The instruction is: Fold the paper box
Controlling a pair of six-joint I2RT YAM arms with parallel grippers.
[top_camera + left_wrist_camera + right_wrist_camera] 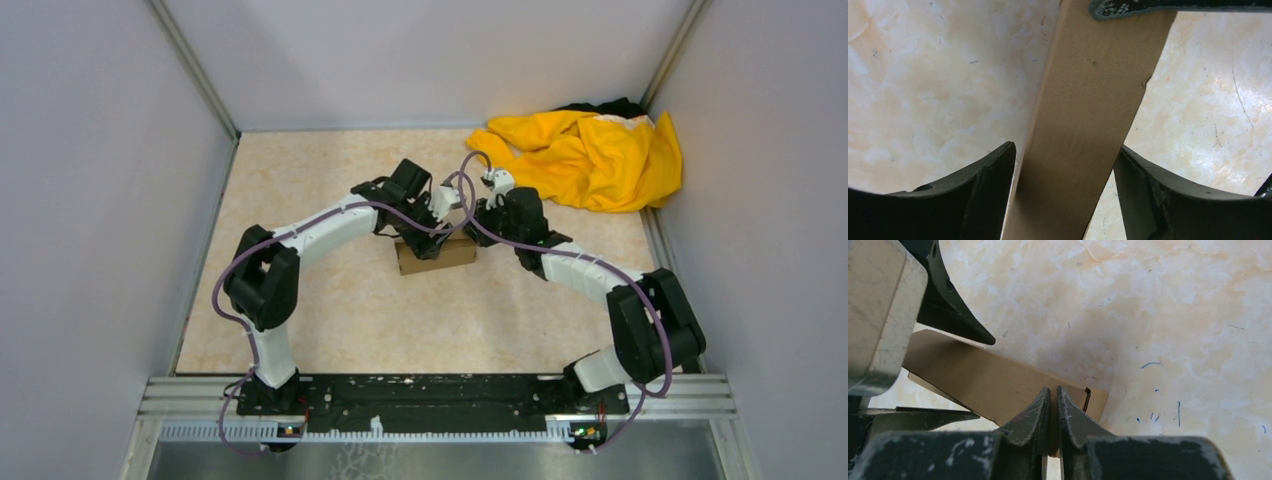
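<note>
The paper box (437, 256) is a small brown cardboard carton standing mid-table. Both grippers meet over its top. My left gripper (441, 222) straddles the carton; in the left wrist view the brown panel (1088, 100) fills the gap between its jaws (1068, 150), with both pads at the panel's edges. My right gripper (469, 220) is at the carton's right end. In the right wrist view its jaws (1053, 389) are pressed together on a thin edge of the cardboard (978, 375). The box's inside is hidden.
A crumpled yellow cloth (590, 155) lies in the back right corner over something black. Grey walls (100, 200) close the table on the left, back and right. The left gripper's finger (955, 320) shows close to the right gripper.
</note>
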